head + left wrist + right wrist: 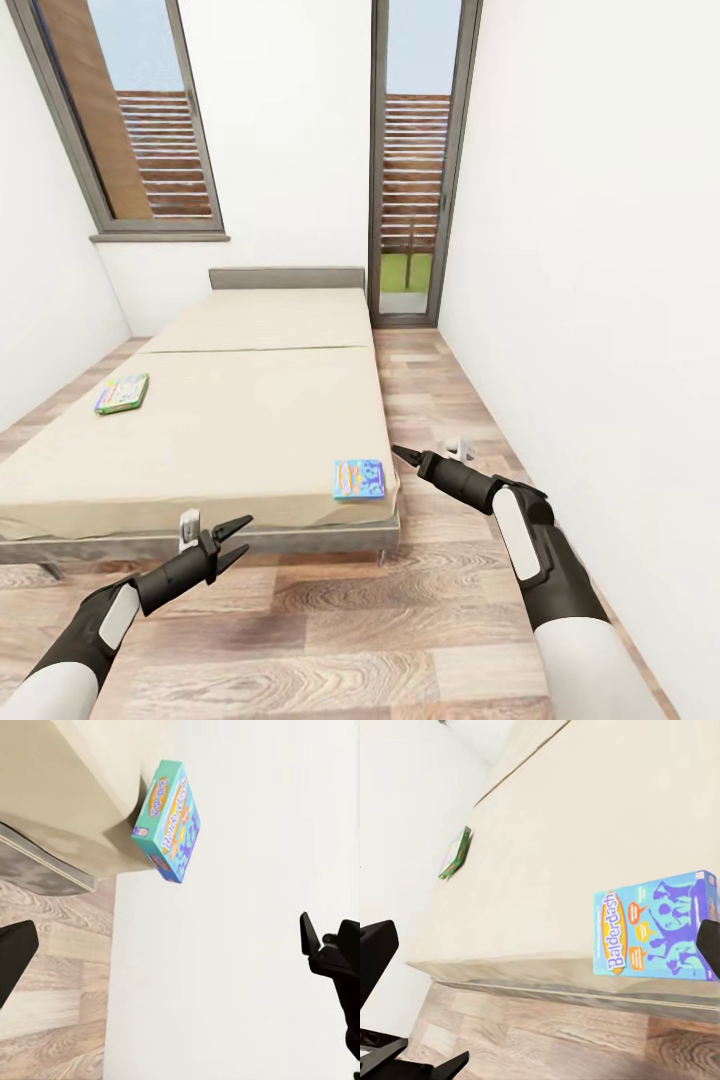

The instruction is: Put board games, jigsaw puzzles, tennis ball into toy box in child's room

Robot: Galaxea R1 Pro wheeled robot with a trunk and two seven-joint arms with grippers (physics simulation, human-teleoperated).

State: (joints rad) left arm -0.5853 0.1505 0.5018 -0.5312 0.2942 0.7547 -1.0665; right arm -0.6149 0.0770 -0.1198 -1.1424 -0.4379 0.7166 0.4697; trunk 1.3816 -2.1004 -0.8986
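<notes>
Two board games lie on the cream bed (250, 420). The blue one with orange drawings (359, 479) rests at the near right corner and is seen close up (656, 934) (168, 821). The green-bordered one (122, 393) (456, 853) sits near the left edge. My left gripper (245, 535) (166, 922) hovers open and empty in front of the bed's foot. My right gripper (397, 452) (551, 937) hangs open and empty just right of the blue box. The table, toy box, jigsaw puzzles and tennis ball are out of view.
A white wall (600, 300) runs close along the right, leaving a narrow strip of wood floor (440, 400) beside the bed. A glass door (415, 170) and a window (140, 120) stand behind the grey headboard (286, 277). Open floor lies before the bed.
</notes>
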